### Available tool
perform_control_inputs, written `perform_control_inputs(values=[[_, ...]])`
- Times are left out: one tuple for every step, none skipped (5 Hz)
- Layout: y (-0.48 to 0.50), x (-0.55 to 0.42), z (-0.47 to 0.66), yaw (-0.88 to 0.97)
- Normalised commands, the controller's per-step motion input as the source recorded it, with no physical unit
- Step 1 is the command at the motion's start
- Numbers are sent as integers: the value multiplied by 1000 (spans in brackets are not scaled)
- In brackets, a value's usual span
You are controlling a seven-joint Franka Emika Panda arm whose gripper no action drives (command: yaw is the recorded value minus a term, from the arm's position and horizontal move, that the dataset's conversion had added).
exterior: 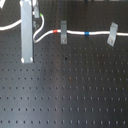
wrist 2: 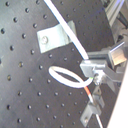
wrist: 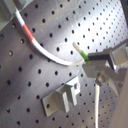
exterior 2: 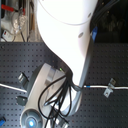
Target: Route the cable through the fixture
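In the second exterior view, the bulky glossy white arm shell (exterior 2: pixel 65 27) fills the upper centre, edged with a grey seam and small dark screw holes. Black looping cables (exterior 2: pixel 59 97) drape over its rounded silver-grey base (exterior 2: pixel 40 95) at lower left.

All four pictures are soft and low in detail. Even, fairly bright light falls on the dark perforated desk (exterior: pixel 70 95), with faint shadows; the white arm (exterior 2: pixel 65 25) in the second exterior view glares, blurred
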Motion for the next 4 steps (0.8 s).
perform_control_inputs(values=[[-285, -311, 164, -160], [-17, -279, 155, -257], [290, -140, 155, -617], [-10, -61, 143, -654]])
